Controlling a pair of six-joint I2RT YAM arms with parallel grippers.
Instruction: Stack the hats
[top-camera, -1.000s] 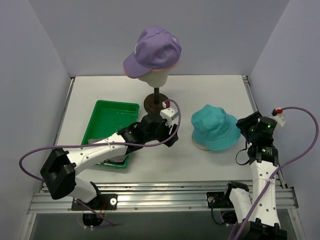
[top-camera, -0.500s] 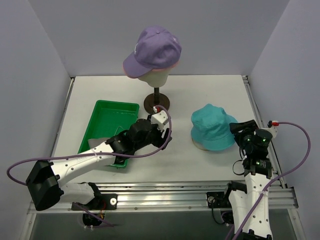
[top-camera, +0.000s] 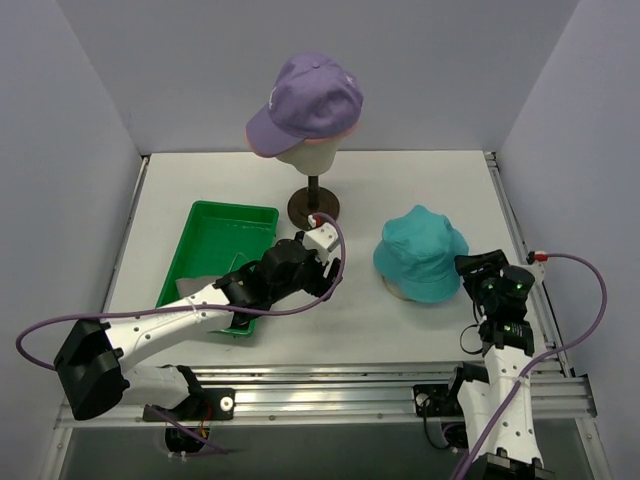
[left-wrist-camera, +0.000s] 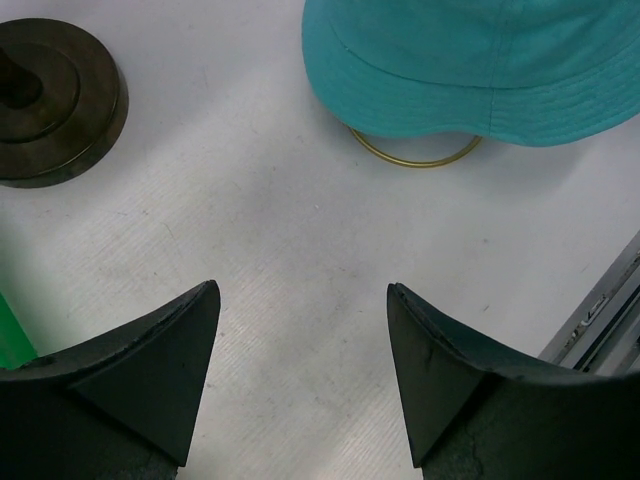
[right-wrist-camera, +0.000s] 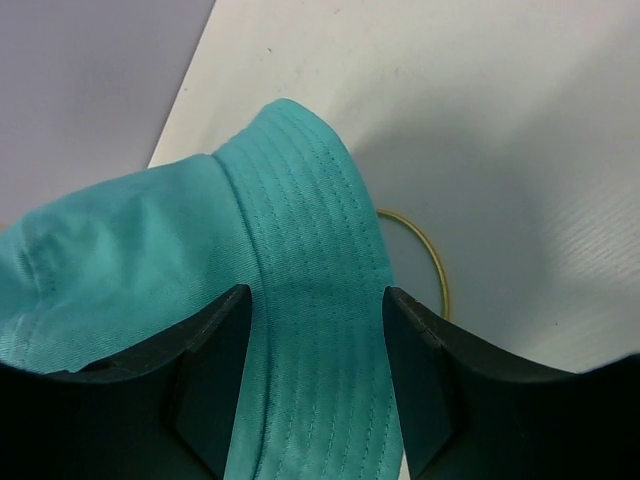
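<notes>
Sitting right of centre on the counter, the teal bucket hat has its brim between the fingers of the right pincer; whether they clamp it I cannot tell. The left pincer hangs released over the counter. The white mark on the lavender cap is too small to read.

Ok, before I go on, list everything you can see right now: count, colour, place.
baseball cap: one, lavender, on the dummy head; a pink edge shows beneath it
bucket hat: one, teal, on the table right of centre
grey cloth: one, in the tray's near end, mostly hidden by the arm
ring: one, gold, under the bucket hat's brim
dummy head: one, cream, at the back
stand: one, dark, under the dummy head
tray: one, green, left
table: one, white
left hand: open, over bare table
right hand: open, at the bucket hat's brim
</notes>
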